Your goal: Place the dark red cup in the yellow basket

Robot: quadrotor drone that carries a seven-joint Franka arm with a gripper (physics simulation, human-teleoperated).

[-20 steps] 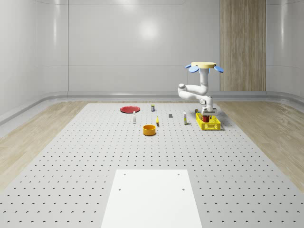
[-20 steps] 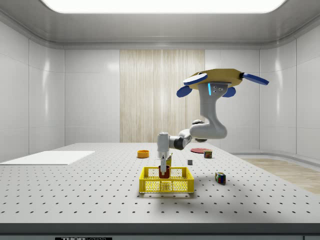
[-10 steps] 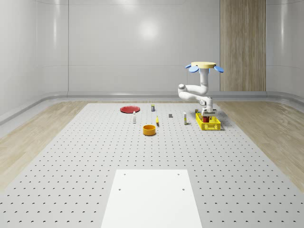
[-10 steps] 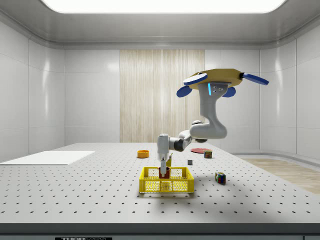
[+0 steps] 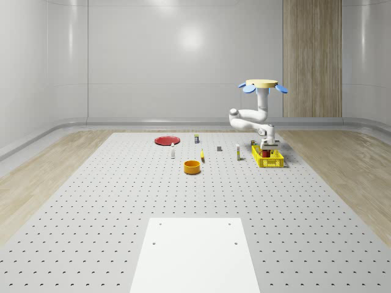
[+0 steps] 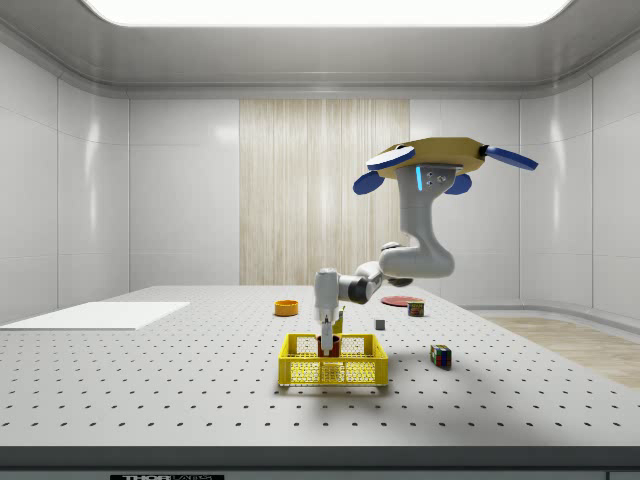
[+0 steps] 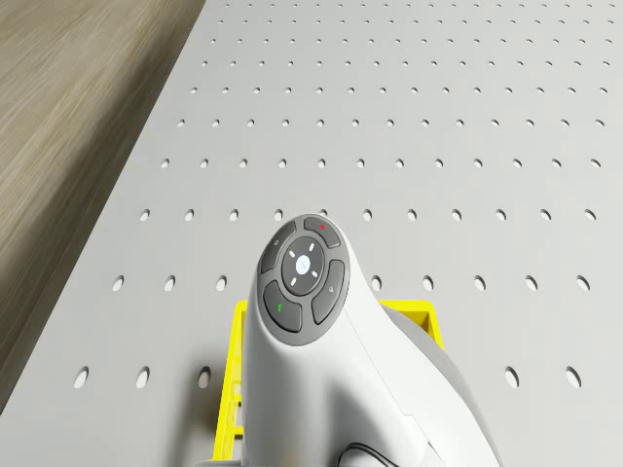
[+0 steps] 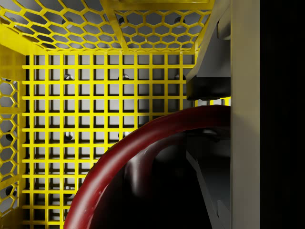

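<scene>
Drone hovered above perforated table. Gripper clamped glossy round dark red cup, sunk lower than before inside yellow basket with honeycomb walls, grid floor.

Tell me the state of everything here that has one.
Cup: upright, inside the basket, mouth open.
Basket: upright on the table, holding the cup.
Gripper: lowered into the basket at the cup's rim.
Drone: hovering above the table beside the basket.
Orange bowl: upright on the table.

Whole-scene and side views both catch the yellow basket.
</scene>
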